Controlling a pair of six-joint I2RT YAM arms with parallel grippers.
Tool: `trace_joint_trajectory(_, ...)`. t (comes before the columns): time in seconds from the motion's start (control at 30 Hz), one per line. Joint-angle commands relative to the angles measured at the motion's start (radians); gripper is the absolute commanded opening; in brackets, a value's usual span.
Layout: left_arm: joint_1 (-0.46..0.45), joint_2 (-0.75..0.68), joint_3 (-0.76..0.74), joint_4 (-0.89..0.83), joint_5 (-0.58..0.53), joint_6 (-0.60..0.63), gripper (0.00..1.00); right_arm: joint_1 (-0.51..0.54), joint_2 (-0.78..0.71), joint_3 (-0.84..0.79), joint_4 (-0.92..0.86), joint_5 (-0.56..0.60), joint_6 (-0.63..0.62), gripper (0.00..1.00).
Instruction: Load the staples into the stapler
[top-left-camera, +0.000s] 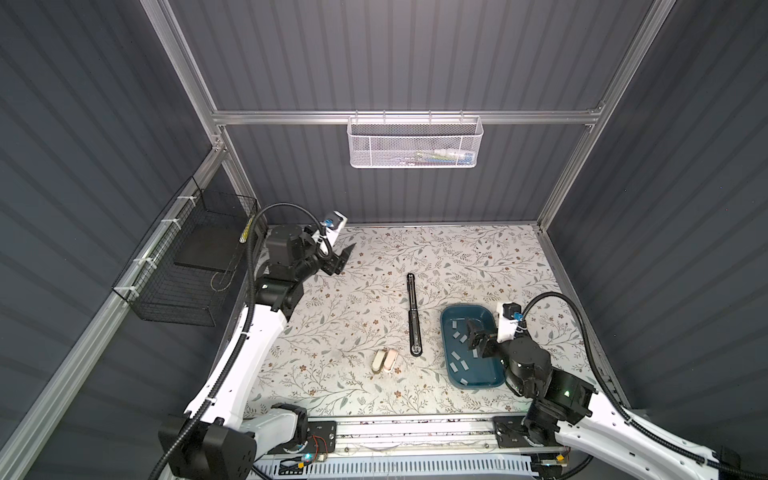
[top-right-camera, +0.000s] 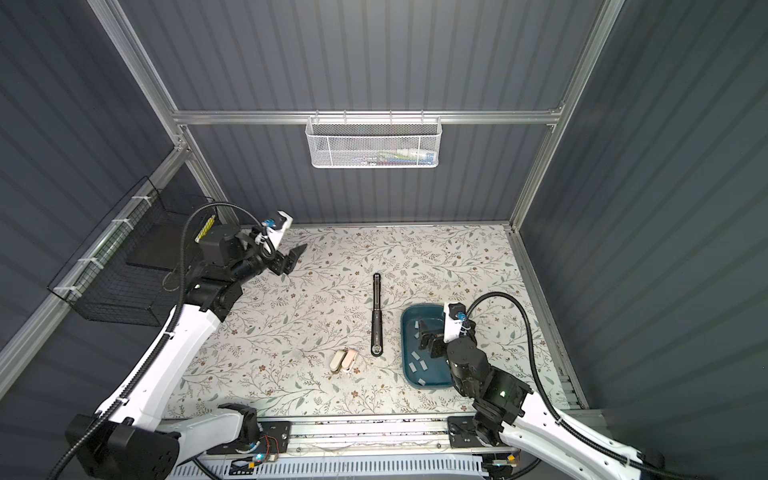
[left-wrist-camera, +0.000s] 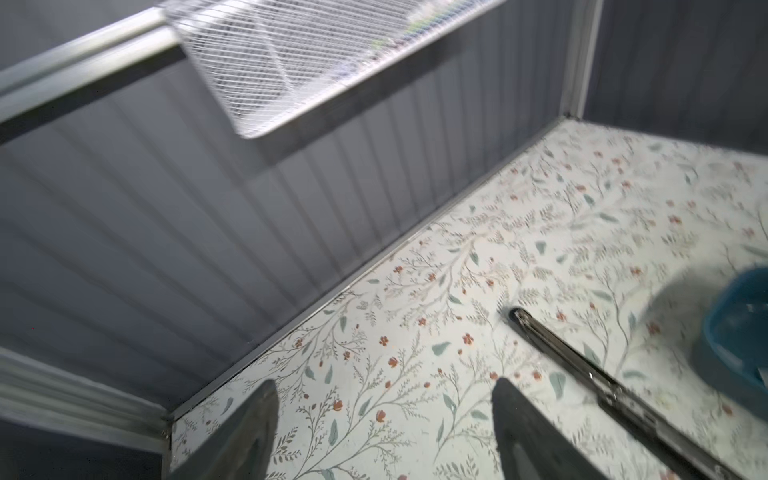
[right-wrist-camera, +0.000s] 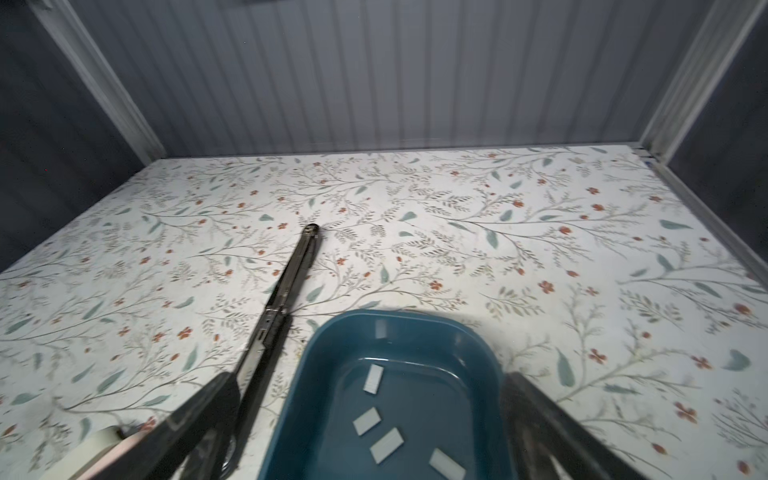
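Grey ribbed walls (top-left-camera: 415, 54), aluminium frame (top-left-camera: 291, 117), floral tabletop (top-left-camera: 353, 299), white mesh basket (top-left-camera: 415, 143)

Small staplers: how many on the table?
2. A beige one and a pink one lie side by side near the front middle of the table, left of the long black stapler. None appears hidden.

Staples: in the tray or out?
In. The staples lie loose on the floor of the tray in both top views and the right wrist view; none shows on the table.
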Motion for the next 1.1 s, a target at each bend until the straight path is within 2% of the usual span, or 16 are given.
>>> trace_joint_trajectory(0.0,-0.088,-0.003,-0.041,-0.19,-0.008,0.478,0.76,-0.053,-0.025,-0.03,-0.037,-0.089,-0.001,0.99)
trace_joint_trajectory(0.1,-0.166,-0.006,-0.103,-0.299,-0.037,0.691,0.75,-0.077,0.004,-0.019,-0.045,-0.071,0.011,0.99)
trace_joint_trajectory(0.23,-0.237,-0.019,-0.162,-0.338,-0.074,0.818,0.74,-0.087,0.058,-0.004,-0.036,-0.051,0.019,0.99)
trace_joint_trajectory(0.33,-0.325,-0.032,-0.217,-0.414,-0.134,1.005,0.7,-0.087,0.098,0.01,-0.038,-0.032,0.029,0.99)
trace_joint_trajectory(0.43,-0.413,-0.032,-0.29,-0.409,-0.226,1.094,0.69,-0.089,0.122,0.018,-0.039,-0.021,0.035,0.99)
trace_joint_trajectory(0.53,-0.472,-0.031,-0.34,-0.428,-0.23,1.182,0.67,-0.089,0.131,0.022,-0.039,-0.021,0.037,0.99)
trace_joint_trajectory(0.63,-0.542,-0.027,-0.378,-0.376,-0.247,1.213,0.66,-0.089,0.125,0.018,-0.038,-0.023,0.036,0.99)
trace_joint_trajectory(0.77,-0.632,0.017,-0.355,-0.364,-0.272,1.216,0.64,-0.09,0.119,0.016,-0.035,-0.024,0.035,0.99)
trace_joint_trajectory(0.9,-0.724,0.098,-0.332,-0.344,-0.355,1.216,0.62,-0.091,0.129,0.02,-0.035,-0.026,0.035,0.99)
trace_joint_trajectory(1.07,-0.789,0.215,-0.286,-0.346,-0.447,1.222,0.59,-0.092,0.134,0.021,-0.035,-0.032,0.034,0.99)
